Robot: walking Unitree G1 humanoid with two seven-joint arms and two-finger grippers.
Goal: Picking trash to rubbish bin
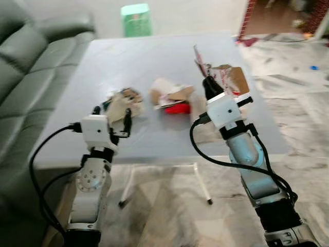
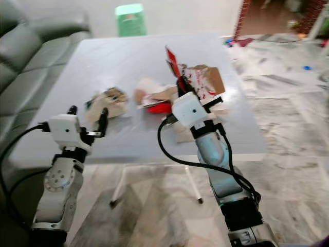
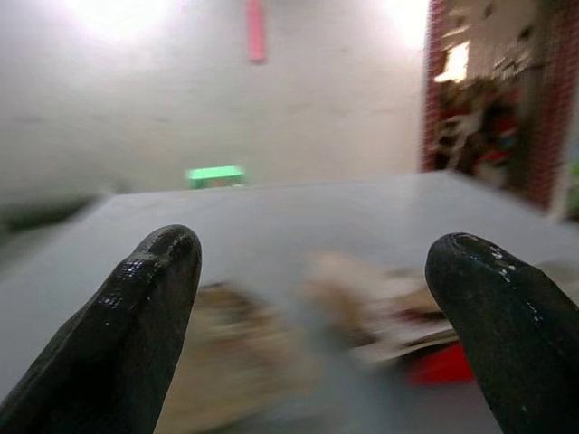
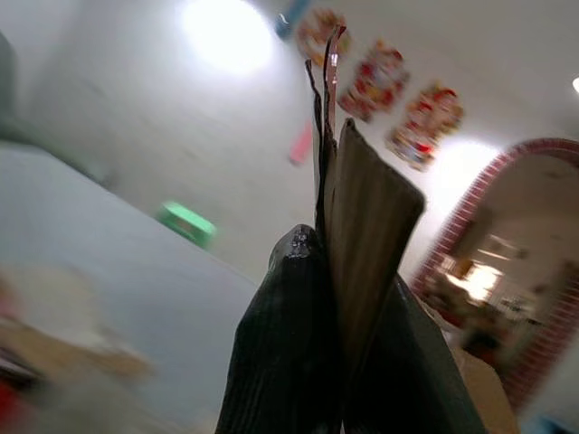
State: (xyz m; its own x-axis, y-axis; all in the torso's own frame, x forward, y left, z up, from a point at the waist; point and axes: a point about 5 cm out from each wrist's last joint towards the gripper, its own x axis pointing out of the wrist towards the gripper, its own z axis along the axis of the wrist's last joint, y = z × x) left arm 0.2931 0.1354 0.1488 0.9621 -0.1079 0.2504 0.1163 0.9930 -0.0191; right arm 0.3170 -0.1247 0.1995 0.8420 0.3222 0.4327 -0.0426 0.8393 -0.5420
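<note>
Your head pair looks forward and down over the bench, both arms in frame. Left wrist cam sits low, looking level across the bench top toward the green stool. Right wrist cam tilts up at the wall, stool shared.

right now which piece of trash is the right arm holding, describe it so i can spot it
Start at the grey square table. Above its right side, the right gripper has its fingers shut on a flattened brown cardboard carton with red-and-white print. Unlike the crumpled paper heaps lying on the tabletop, it is lifted and upright.
</note>
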